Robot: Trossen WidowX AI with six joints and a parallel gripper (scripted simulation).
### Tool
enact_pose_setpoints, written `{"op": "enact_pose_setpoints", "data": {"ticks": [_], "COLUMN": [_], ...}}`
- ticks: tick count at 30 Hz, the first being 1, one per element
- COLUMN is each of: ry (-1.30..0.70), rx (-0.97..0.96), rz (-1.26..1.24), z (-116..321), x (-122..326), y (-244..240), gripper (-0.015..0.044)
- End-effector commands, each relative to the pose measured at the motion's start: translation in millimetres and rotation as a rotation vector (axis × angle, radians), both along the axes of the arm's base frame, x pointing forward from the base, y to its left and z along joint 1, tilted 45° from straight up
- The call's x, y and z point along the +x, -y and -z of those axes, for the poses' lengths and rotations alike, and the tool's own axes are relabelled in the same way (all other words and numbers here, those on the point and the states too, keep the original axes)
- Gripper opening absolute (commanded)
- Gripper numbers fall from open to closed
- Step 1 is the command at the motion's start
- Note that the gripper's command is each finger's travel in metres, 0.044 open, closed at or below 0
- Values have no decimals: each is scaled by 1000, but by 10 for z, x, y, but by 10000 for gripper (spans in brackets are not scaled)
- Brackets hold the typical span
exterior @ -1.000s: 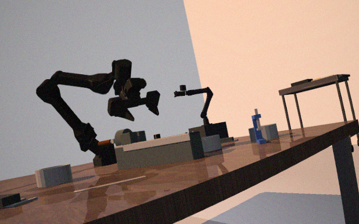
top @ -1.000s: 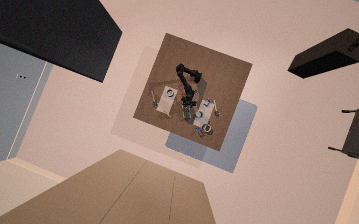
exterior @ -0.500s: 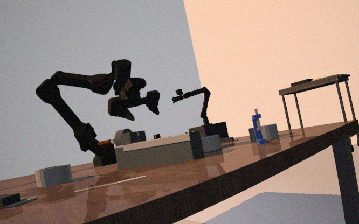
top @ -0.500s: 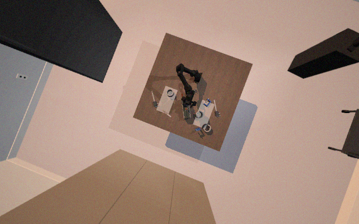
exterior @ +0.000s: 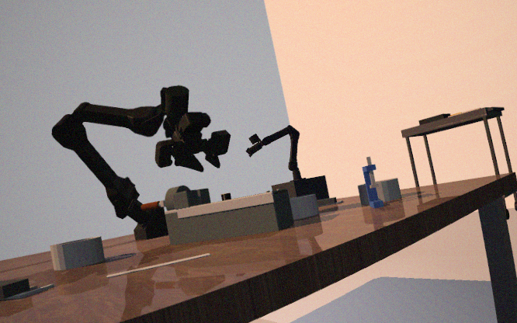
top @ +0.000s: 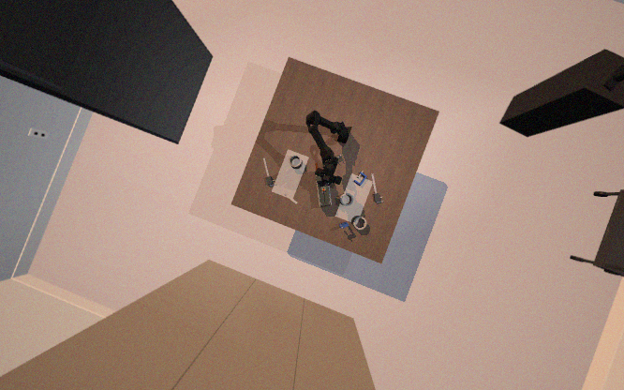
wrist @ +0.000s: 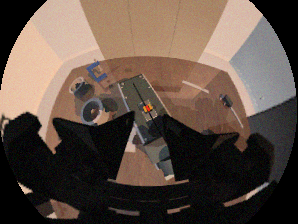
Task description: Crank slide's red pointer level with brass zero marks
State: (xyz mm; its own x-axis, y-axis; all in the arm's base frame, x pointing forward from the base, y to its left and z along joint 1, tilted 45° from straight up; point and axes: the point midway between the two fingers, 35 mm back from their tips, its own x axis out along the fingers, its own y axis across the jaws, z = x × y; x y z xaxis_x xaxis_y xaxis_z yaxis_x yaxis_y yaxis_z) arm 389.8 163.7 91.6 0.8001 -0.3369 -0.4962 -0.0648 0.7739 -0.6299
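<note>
"Where's the gripper [top: 329, 181] [exterior: 211, 168] [wrist: 149, 115]?"

"Above the 1 crank machine [top: 324, 200] [exterior: 228, 224] [wrist: 136, 91], its 2 fingers partly apart, nothing between them."

"And the crank handle [exterior: 149, 206]?"

"1, orange, at the machine's end near the arm's base, untouched. I can't tell whether the pointer is level."

"Around it?"

"On the table [top: 378, 121] [exterior: 333, 244] [wrist: 175, 67], I count 2 white sheets [top: 283, 181], 2 blue C-clamps [top: 344, 225] [exterior: 366, 180] [wrist: 92, 75] and 3 round containers [top: 295, 156] [exterior: 77, 255] [wrist: 84, 112]."

Matte black arm [top: 320, 141] [exterior: 96, 158], rounded joints, blocky wrist, tapering wedge-shaped jaws
</note>
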Motion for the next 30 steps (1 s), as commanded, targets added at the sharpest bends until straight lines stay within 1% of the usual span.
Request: {"op": "enact_pose_setpoints", "data": {"ticks": [1, 5, 23, 30], "ry": [-1, -1, 0, 0], "rx": [1, 1, 0, 0], "rz": [-5, -5, 0, 0], "z": [1, 1, 1, 1], "x": [1, 1, 0, 0], "y": [-8, -8, -1, -1], "gripper": [99, 0, 0, 184]}}
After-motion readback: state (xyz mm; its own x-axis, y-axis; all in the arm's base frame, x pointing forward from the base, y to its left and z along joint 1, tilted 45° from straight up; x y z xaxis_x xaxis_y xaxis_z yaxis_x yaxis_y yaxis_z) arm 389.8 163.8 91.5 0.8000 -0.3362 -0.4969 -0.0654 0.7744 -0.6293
